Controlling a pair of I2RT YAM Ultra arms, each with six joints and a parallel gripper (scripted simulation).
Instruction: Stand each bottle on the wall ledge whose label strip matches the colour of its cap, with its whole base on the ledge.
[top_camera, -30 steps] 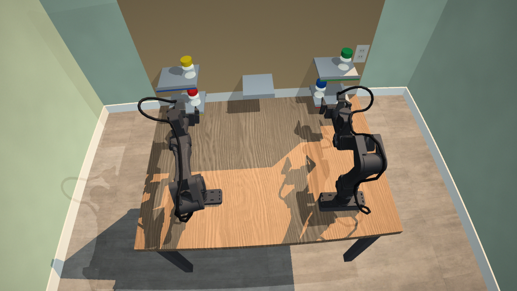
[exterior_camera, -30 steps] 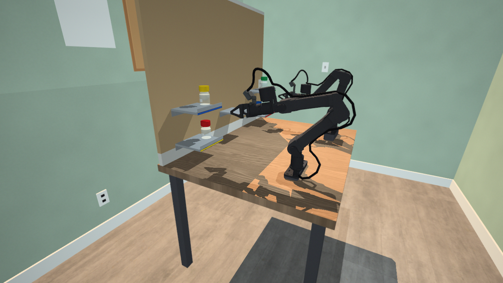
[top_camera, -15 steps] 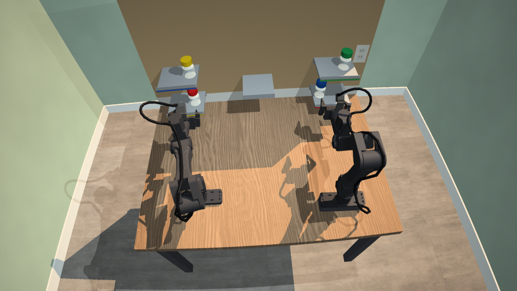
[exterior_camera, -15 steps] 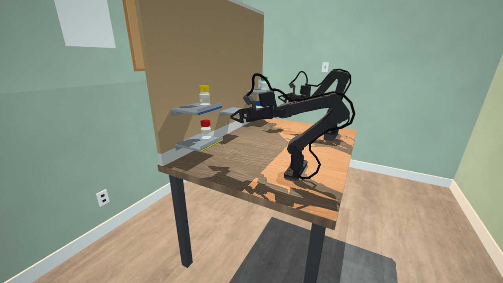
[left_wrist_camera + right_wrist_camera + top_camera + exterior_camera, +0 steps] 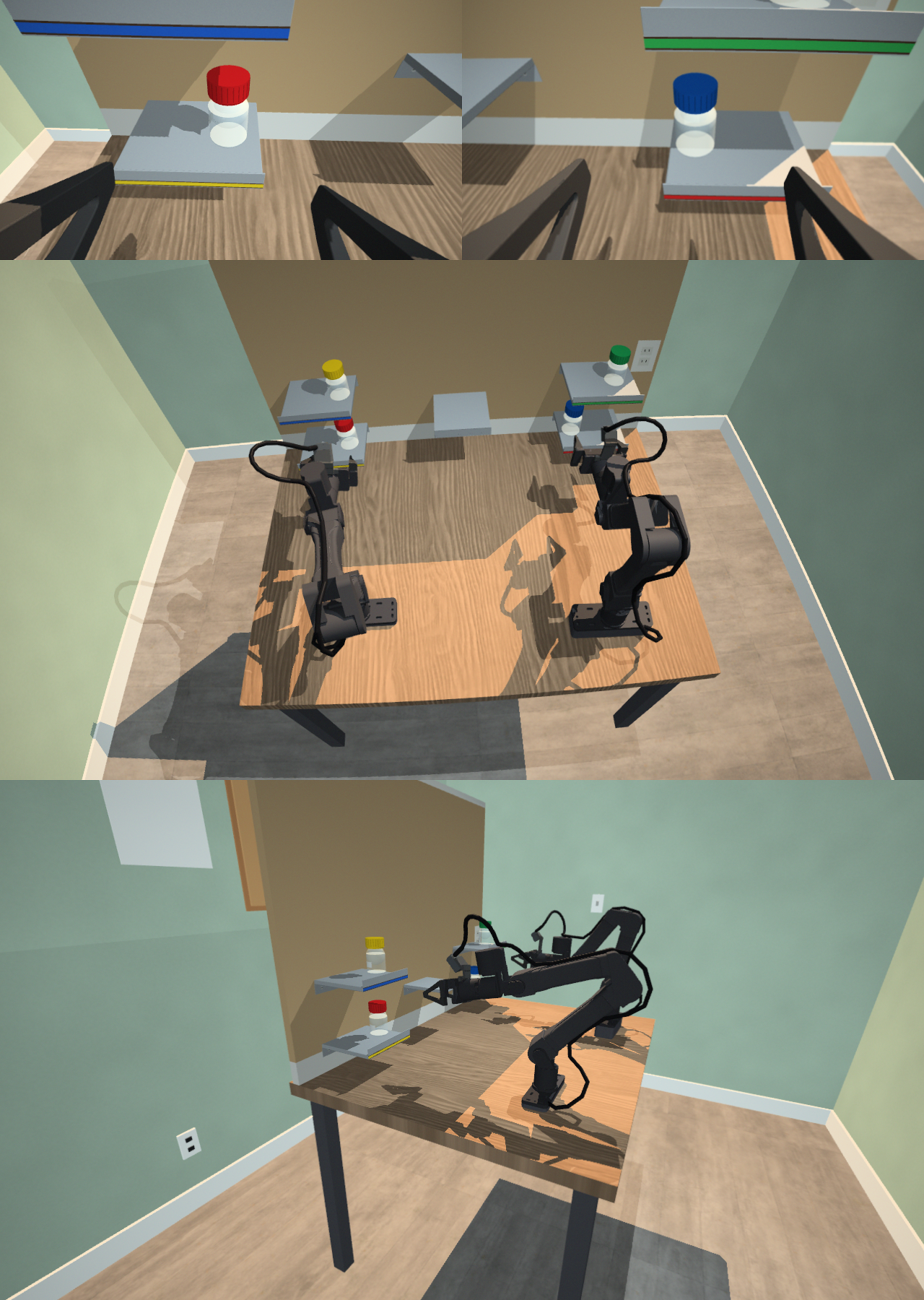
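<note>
A red-capped bottle (image 5: 344, 431) (image 5: 377, 1014) (image 5: 228, 105) stands on the low yellow-strip ledge (image 5: 317, 435) (image 5: 351, 1045) (image 5: 173, 159). A yellow-capped bottle (image 5: 333, 376) (image 5: 375, 954) stands on the blue-strip ledge (image 5: 303, 399) (image 5: 342, 981) (image 5: 151, 30) above it. A blue-capped bottle (image 5: 572, 417) (image 5: 695, 112) stands on the low red-strip ledge (image 5: 591, 438) (image 5: 736, 170). A green-capped bottle (image 5: 618, 363) (image 5: 483, 932) stands on the green-strip ledge (image 5: 585, 383) (image 5: 772, 25). My left gripper (image 5: 342, 470) (image 5: 431, 991) (image 5: 218, 184) is open and empty, just in front of the yellow-strip ledge. My right gripper (image 5: 591, 457) (image 5: 688, 171) is open and empty, in front of the red-strip ledge.
An unlabelled grey ledge (image 5: 460, 413) (image 5: 419, 985) (image 5: 433, 68) (image 5: 487, 79) is fixed to the middle of the brown wall panel (image 5: 445, 331). The upper ledges overhang the lower ones closely. The wooden table (image 5: 452, 622) carries both arm bases.
</note>
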